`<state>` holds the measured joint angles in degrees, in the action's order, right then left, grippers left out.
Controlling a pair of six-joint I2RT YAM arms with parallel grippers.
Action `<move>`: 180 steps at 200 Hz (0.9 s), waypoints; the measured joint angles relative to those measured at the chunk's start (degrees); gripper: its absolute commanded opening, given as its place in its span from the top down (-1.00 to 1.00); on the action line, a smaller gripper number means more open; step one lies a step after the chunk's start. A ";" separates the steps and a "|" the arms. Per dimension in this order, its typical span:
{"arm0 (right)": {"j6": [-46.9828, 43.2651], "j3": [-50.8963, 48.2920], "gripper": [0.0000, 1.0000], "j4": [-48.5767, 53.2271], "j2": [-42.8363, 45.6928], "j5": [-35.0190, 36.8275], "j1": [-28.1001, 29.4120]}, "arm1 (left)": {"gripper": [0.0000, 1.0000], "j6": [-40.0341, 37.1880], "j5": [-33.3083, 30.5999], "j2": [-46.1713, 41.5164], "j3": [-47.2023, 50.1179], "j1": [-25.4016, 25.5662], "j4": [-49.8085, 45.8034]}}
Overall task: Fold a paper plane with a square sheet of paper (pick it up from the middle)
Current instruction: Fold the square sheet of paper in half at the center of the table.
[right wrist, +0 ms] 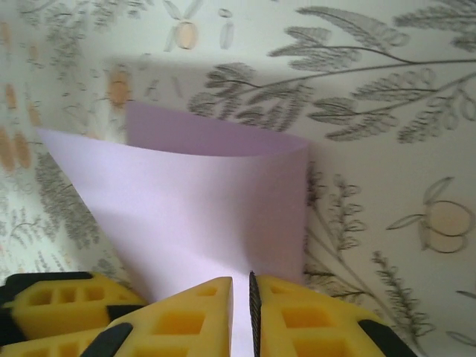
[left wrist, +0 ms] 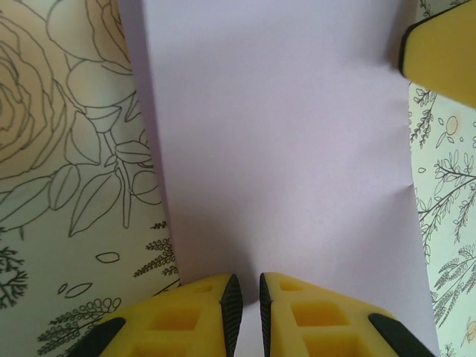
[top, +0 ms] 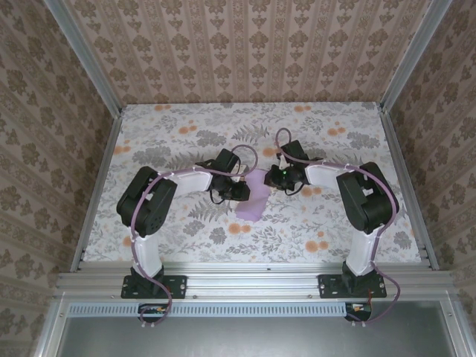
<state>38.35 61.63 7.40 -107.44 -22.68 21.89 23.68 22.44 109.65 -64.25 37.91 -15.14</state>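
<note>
Yellow-fingered left gripper (left wrist: pixel 245 301) is part open at, and right gripper (right wrist: pixel 241 301) pinches, the thin pale lilac square sheet of paper (top: pixel 253 199) mid-frame; best match its edges squarely before creasing.

Left arm (top: pixel 186 178), right arm (top: pixel 327 175) meet at lilac sheet (top: pixel 251 202).

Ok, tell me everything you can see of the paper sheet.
The paper sheet is plain pale lilac, thin and matte, unprinted. It is held over the middle of the floral tabletop, bent over into a soft curl rather than lying flat, one layer showing behind the other in the right wrist view. The left tool is part open at one edge, the right tool pinches another; only the right is shut on it.
</note>
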 measured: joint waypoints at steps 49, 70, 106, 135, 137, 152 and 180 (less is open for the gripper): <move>1.01 3.52 0.64 -1.86 -1.73 -0.68 1.44 | 0.59 -0.22 -0.39 0.17 -0.70 0.33 -1.14; 0.92 4.22 0.64 -2.01 -3.56 -0.63 1.33 | 0.59 -0.26 -0.44 0.17 -0.68 0.33 -1.14; 0.76 3.91 0.64 -2.27 -5.64 -0.63 0.24 | 0.59 -0.39 -0.44 0.17 -0.70 0.33 -1.16; 0.57 2.97 0.63 -3.67 -5.73 -1.07 -0.66 | 0.59 -0.44 -0.44 0.20 -0.68 0.33 -1.18; 0.55 2.89 0.63 -3.85 -5.73 -1.16 -0.66 | 0.59 -0.44 -0.44 0.17 -0.68 0.33 -1.18; 0.35 2.49 0.62 -4.50 -5.73 -1.77 -1.03 | 0.59 -0.48 -0.44 0.20 -0.68 0.33 -1.20; -0.28 2.29 0.62 -4.79 -5.73 -2.03 -1.90 | 0.59 -0.85 -0.44 0.24 -0.68 0.33 -1.16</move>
<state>38.06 63.92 2.61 -113.16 -24.71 19.99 22.83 22.00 109.89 -64.93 38.24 -16.29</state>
